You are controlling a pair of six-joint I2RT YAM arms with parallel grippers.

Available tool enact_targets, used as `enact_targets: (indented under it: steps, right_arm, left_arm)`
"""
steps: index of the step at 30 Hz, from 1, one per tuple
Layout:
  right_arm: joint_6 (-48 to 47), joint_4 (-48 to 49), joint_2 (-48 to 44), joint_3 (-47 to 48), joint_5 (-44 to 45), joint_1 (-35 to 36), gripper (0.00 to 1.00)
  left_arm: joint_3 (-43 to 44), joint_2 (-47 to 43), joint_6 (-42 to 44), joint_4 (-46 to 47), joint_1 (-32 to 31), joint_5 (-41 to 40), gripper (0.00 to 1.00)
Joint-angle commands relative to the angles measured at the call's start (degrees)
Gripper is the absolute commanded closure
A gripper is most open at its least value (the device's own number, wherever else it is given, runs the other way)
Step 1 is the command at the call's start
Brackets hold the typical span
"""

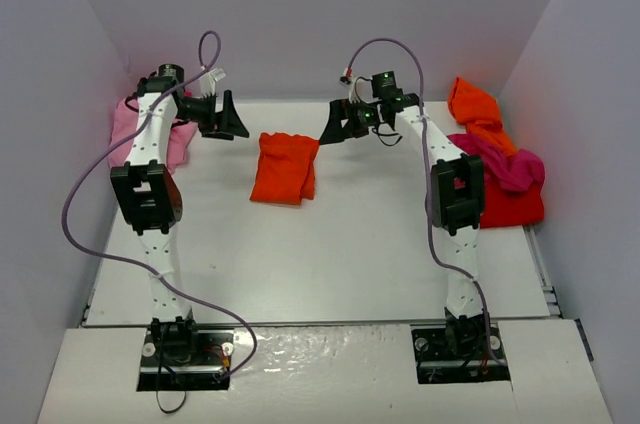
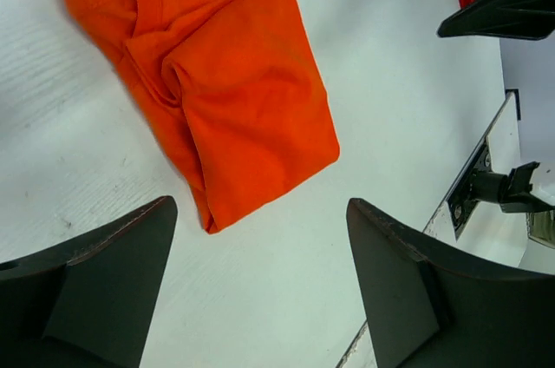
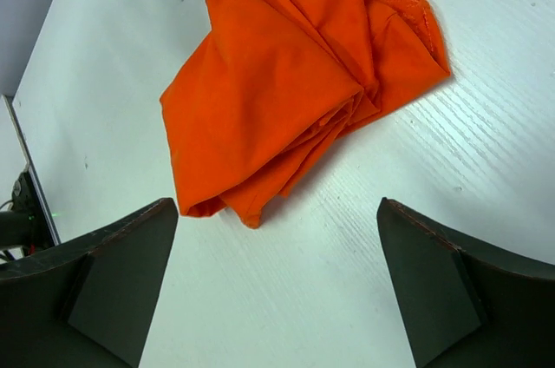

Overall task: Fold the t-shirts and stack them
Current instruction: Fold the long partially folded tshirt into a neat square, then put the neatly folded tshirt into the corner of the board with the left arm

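Note:
A folded orange t-shirt (image 1: 284, 168) lies on the white table near the far middle; it also shows in the left wrist view (image 2: 230, 82) and the right wrist view (image 3: 290, 82). My left gripper (image 1: 226, 120) hangs open and empty just left of it, above the table (image 2: 260, 281). My right gripper (image 1: 340, 124) hangs open and empty just right of it (image 3: 277, 290). A pink t-shirt (image 1: 178, 144) lies at the far left behind the left arm. An orange t-shirt (image 1: 476, 104), a magenta one (image 1: 505, 164) and a red one (image 1: 512, 206) lie piled at the far right.
Grey walls enclose the table on three sides. The table's right edge (image 2: 477, 160) and the right arm's black finger (image 2: 507, 10) show in the left wrist view. Purple cables (image 1: 90, 204) loop from both arms.

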Motion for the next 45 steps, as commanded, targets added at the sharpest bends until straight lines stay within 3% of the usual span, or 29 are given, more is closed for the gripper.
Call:
enact_targets:
  steps: [1, 15, 30, 34, 36, 37, 40, 45]
  right_arm:
    - [-4.5, -3.0, -5.1, -4.4, 3.1, -0.3, 0.01]
    - [-10.9, -6.0, -13.5, -13.9, 8.1, -0.5, 0.00]
    - [-10.1, -6.1, -9.0, -13.2, 7.7, 4.2, 0.03]
    - [-10.2, -6.7, -6.3, -11.7, 8.5, 6.2, 0.04]
    - [-10.8, -7.3, -5.8, -11.2, 9.5, 7.2, 0.03]
    - [-11.0, -7.6, -5.7, -11.2, 9.7, 7.5, 0.03]
    - [-11.7, -7.8, -5.9, -11.4, 10.7, 8.4, 0.03]
    - [-13.3, -8.0, -8.2, -13.4, 12.1, 9.2, 0.03]
  left_arm:
    - [-5.3, -1.1, 3.2, -2.8, -0.9, -4.3, 0.23]
    - [-1.5, 13.5, 0.0, -1.6, -4.0, -7.0, 0.23]
    - [11.7, 25.1, -2.1, -5.4, -11.9, -4.2, 0.23]
    - [13.8, 28.0, -1.8, -5.9, -12.4, -1.7, 0.52]
    - [14.0, 29.2, -2.2, -5.9, -12.5, -0.6, 0.95]
    - [13.8, 29.6, -2.0, -6.1, -12.6, -0.1, 1.00]
    - [13.8, 29.2, -1.1, -6.5, -12.4, -0.5, 1.00]
    - [13.4, 21.9, 0.2, -7.8, -8.7, -8.6, 1.00]
